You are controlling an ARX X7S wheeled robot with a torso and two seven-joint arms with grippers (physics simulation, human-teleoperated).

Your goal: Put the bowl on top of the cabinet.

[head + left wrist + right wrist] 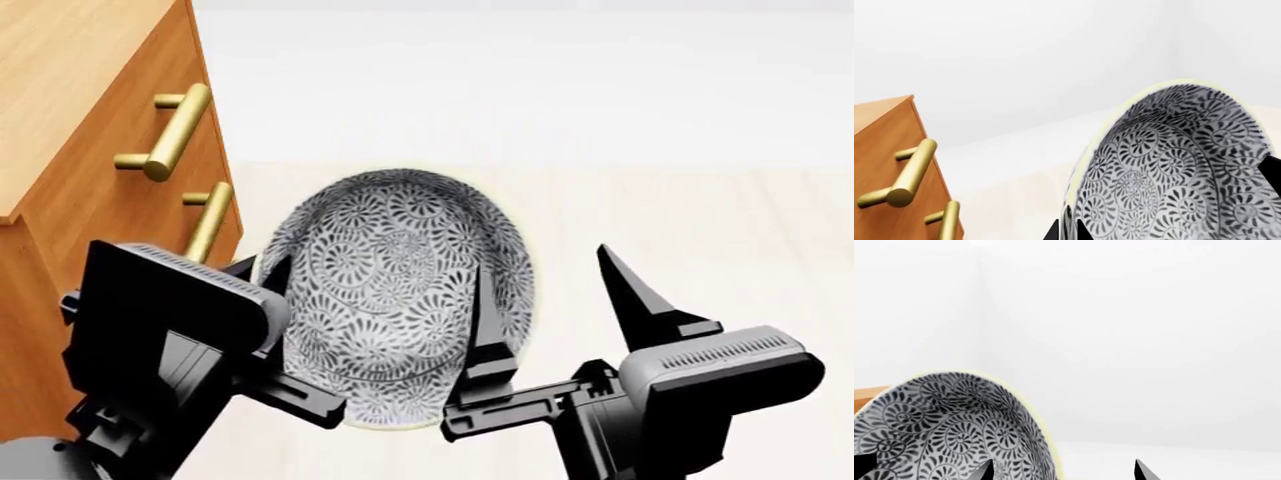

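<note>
Two grippers and one bowl were in my head view, with the cabinet [94,150] as my landmark.

Item 1, the bowl [394,290]: deep, white with dense dark grey floral pattern, tilted so its inside faced the head camera. It sat off the cabinet's drawer front, near the brass handles [167,135], lower than the lighter wood top [60,70] and not resting on it.

Item 2, the left gripper [274,300]: on the bowl's cabinet side, its dark body covering the rim there. My left wrist view showed the bowl's inside [1174,165] filling the near field with black finger parts at its edge. I could not tell whether the fingers were pinched on the rim.

Item 3, the right gripper [554,305]: on the bowl's far side from the cabinet, fingers spread apart. One finger [483,320] lay across the bowl's inner wall, the other [634,285] stood clear outside it. My right wrist view gave the same: two black tips [984,471] parted, the bowl [947,430] beside them.

Item 4, the cabinet: orange-brown, two handles visible in the left wrist view [907,175].
</note>
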